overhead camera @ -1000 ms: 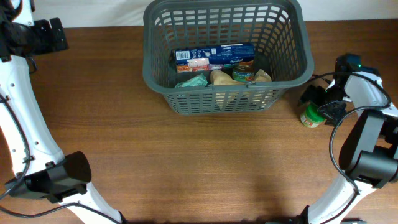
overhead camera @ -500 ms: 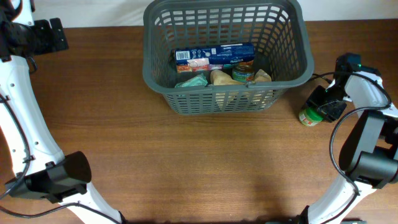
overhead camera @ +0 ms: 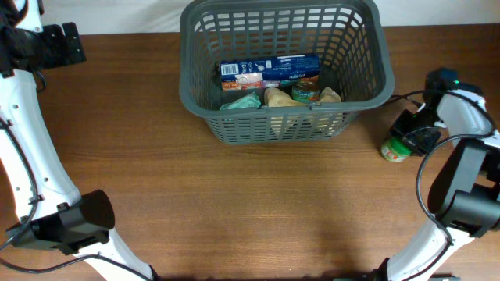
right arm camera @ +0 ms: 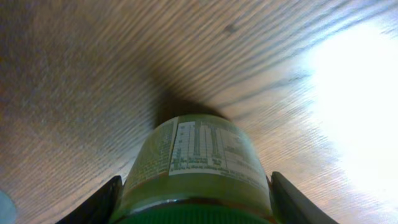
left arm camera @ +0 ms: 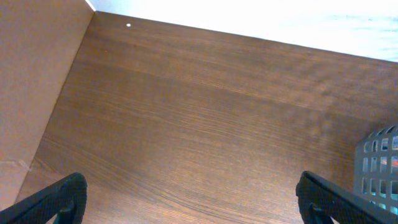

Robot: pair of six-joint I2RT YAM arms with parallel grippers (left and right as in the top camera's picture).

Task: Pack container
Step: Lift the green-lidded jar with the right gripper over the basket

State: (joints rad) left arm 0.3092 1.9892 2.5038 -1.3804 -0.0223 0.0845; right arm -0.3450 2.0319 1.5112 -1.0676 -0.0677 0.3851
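— What does the basket (overhead camera: 205,117) look like?
— Dark grey plastic with slotted lattice walls. It is rectangular with rounded corners and stands upright, open at the top.
— Where is it from the right pincer (overhead camera: 406,134)?
— To its left and slightly farther back, near but apart. From the left pincer (overhead camera: 62,43) it sits well off to the right.
— Anything inside?
— Groceries (overhead camera: 269,74) lie on its floor, well below the rim.
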